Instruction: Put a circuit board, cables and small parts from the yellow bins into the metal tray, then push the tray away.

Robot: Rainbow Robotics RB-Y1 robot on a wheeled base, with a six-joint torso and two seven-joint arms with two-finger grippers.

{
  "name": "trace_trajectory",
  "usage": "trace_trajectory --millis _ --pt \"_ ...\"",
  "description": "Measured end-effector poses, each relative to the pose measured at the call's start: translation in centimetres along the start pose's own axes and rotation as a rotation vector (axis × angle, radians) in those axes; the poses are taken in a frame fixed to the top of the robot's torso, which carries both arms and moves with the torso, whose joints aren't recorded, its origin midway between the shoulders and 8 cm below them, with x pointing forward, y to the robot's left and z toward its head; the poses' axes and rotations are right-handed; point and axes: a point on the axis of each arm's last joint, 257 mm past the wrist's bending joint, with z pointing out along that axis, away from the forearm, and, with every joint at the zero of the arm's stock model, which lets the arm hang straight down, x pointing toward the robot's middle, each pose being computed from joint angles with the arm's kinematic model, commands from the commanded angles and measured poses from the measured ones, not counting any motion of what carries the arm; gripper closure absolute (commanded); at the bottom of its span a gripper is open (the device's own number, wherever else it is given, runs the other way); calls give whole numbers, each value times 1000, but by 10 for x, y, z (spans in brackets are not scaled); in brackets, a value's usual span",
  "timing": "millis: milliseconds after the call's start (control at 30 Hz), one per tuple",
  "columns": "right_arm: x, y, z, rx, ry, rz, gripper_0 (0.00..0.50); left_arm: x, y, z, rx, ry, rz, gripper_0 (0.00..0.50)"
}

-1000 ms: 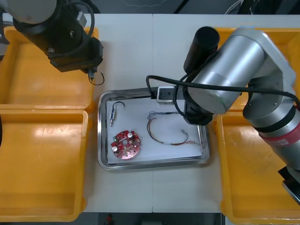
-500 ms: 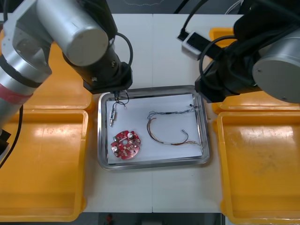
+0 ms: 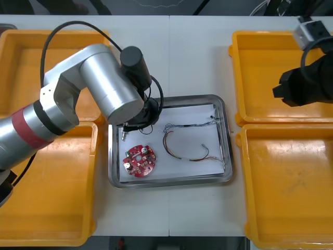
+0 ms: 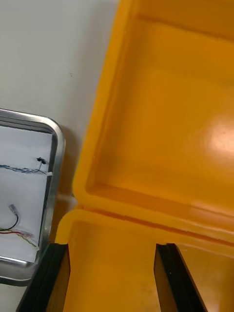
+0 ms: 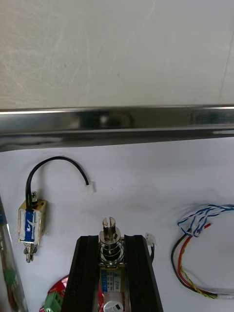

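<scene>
Left gripper clamps a small sprung metal part at ten o'clock in the shiny metal tray. Right gripper gapes over yellow bins, three o'clock.

The light table carries four yellow bins, two at each side. A metal tray lies flat on it between the two pairs.

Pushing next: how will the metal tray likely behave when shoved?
The metal tray looks stiff and thin-walled, so it probably slides on the smooth table. Its loose red and yellow cable may shift; the rim likely contains it.
</scene>
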Motion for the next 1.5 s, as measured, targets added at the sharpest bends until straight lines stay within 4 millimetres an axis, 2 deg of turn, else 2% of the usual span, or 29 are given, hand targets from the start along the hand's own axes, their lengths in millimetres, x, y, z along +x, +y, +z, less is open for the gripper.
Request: trace_trajectory --millis 233,400,533,567,600,633,667,700,900,1033,1267,1500 --pt "30 -45 -13 18 42 195 0 14 0 18 8 -17 25 500" --pt "51 -80 -23 36 52 331 0 20 -1 24 4 -23 52 500" --pt "68 -95 -24 61 71 377 0 18 -3 24 12 -34 54 495" --pt "72 -97 -23 67 79 383 0 17 -4 24 14 -38 54 469" --pt "77 -99 -21 73 89 387 0 16 -4 25 15 -42 54 350" --pt "81 -100 -20 77 99 391 0 15 -4 25 14 -45 54 201" --pt "88 -101 -19 80 112 396 0 14 -4 25 13 -49 54 93" --pt "93 -101 -17 83 123 400 0 13 -4 25 13 -51 54 11" --pt "140 -110 -9 104 225 450 0 9 -5 25 20 -68 56 0" --pt "160 -113 -9 106 263 472 0 7 -6 25 22 -73 56 0" --pt "160 -100 -12 64 267 452 0 -1 -1 18 14 -79 31 0" --pt "154 -95 -18 69 247 410 0 -22 5 -28 23 -74 -47 0"
